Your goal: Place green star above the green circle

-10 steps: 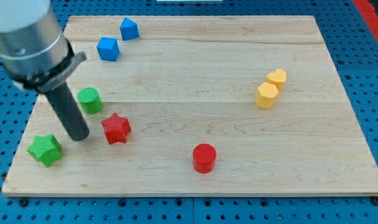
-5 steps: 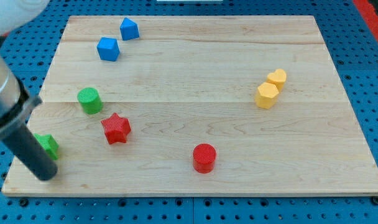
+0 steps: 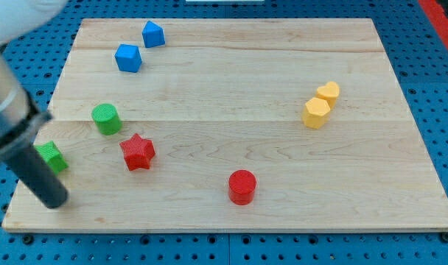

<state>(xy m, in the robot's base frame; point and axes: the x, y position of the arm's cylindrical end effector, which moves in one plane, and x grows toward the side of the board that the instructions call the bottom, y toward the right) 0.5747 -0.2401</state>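
The green star [image 3: 52, 156] lies near the board's left edge, partly hidden behind my dark rod. My tip [image 3: 54, 201] rests on the board just below the star, toward the view's bottom left. The green circle [image 3: 106, 118] stands upright above and to the right of the star, apart from it. The rod slants up to the view's left, out of frame.
A red star [image 3: 138, 152] lies right of the green star, below the green circle. A red circle [image 3: 242, 185] sits at bottom middle. Two blue blocks [image 3: 128, 57] [image 3: 153, 34] are at the top left. A yellow hexagon [image 3: 317, 112] and a yellow heart [image 3: 328, 92] touch at the right.
My tip swung from beside the red star down to the left, below the green star. The green star has since shifted up along the left edge.
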